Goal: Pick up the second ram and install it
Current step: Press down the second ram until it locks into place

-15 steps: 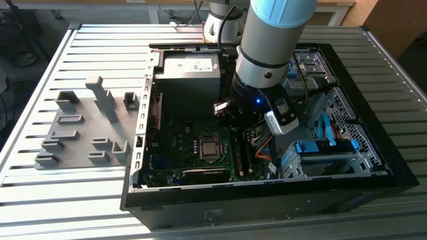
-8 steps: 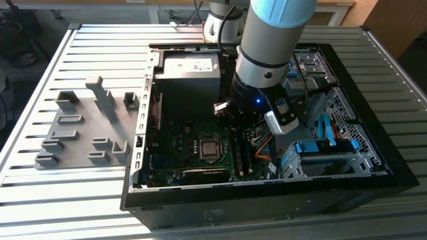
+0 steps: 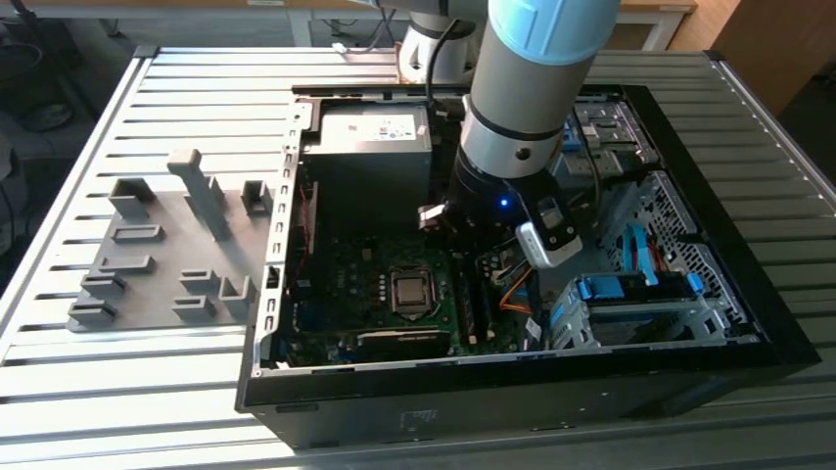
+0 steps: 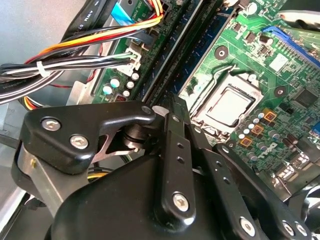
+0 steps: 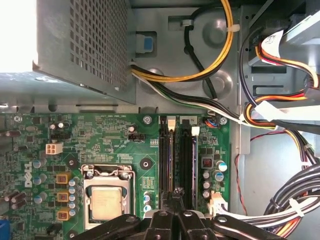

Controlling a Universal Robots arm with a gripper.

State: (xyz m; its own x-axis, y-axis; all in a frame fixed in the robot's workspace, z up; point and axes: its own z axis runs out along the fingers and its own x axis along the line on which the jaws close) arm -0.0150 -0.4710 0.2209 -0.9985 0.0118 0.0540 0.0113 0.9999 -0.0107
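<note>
Exterior view: my arm (image 3: 523, 108) is reaching down into an open computer case (image 3: 731, 323) that is lying on a slatted metal table (image 3: 157, 392), with my wrist hanging over the motherboard (image 3: 352, 284) near the side toward the exterior view's right. A grey holder block (image 3: 163, 255) with upright posts and slots is sitting on the table, just beside the case on the exterior view's left. In the first wrist view my end effector (image 5: 174, 212) is hovering directly above the two long memory slots (image 5: 187, 165), which are running side by side beside the processor socket (image 5: 106, 197). Its black fingers (image 5: 162, 222) are standing close together with only a narrow gap between them, pointing down at the slot nearer the socket. I cannot tell whether the second ram (image 5: 167, 160) is gripped or already seated; a thin dark strip is standing in that slot in line with the fingertips, and white latch clips (image 5: 171, 121) are showing at the slot ends. In the second wrist view the end effector (image 4: 172, 102) is appearing as black linkage arms converging on a slim tip directly over the slots, with the processor socket (image 4: 227, 105) to one side and a bundle of cables (image 4: 75, 55) in orange, yellow, black and white to the other. The silver power supply box (image 5: 80, 45) with its perforated wall is sitting beyond the board's edge.
</note>
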